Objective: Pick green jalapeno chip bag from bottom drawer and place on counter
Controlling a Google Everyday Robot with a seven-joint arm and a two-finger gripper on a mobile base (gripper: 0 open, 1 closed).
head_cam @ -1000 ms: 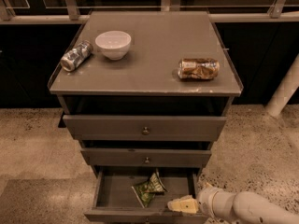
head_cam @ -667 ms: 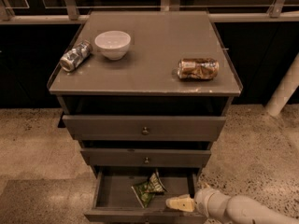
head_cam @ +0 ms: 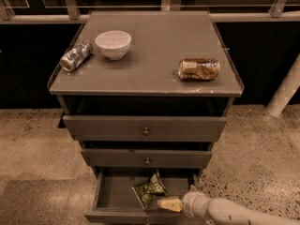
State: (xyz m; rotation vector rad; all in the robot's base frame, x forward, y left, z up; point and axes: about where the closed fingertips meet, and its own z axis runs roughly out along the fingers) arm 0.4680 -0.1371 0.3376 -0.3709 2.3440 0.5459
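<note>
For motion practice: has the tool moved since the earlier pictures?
Yes: the tool, in the bottom drawer, shifted left toward the green jalapeno chip bag.

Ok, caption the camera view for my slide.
Robot hand reaches into the open bottom drawer, beside the green jalapeno chip bag, below the counter.

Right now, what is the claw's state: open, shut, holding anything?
Claw: low in the open bottom drawer, right beside the green jalapeno chip bag; open or shut cannot be told.

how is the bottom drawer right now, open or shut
Open: the bottom drawer is pulled out, with the green jalapeno chip bag visible inside. The gripper is in the drawer, close beside the bag.
</note>
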